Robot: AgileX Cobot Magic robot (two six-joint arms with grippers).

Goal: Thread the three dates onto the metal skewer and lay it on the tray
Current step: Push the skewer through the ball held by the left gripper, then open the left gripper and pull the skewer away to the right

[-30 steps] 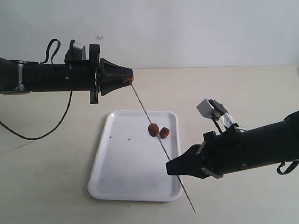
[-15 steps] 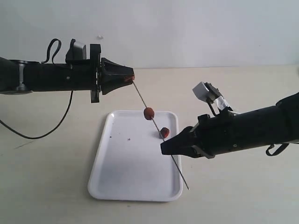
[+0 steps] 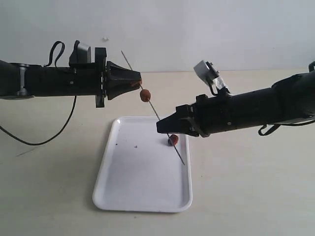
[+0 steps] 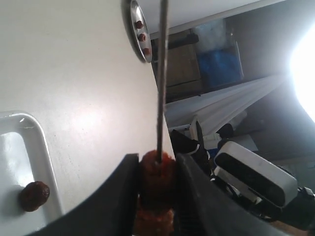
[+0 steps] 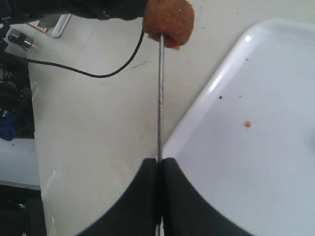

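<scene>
Two dates (image 3: 145, 95) are threaded on the skewer (image 3: 153, 110). One is hung free just beside the left claw (image 3: 137, 81). The second date (image 4: 157, 173) is pinched in that claw, with the skewer tip poked out past it. The right claw (image 3: 160, 127) is clenched on the skewer lower down. The third date (image 3: 173, 140) is left on the tray (image 3: 128, 196), near the edge on that claw's side. If the skewer is pushed off-axis, the pinched date could be split or the skewer bent. If it is tilted after release, both dates could be slid off.
</scene>
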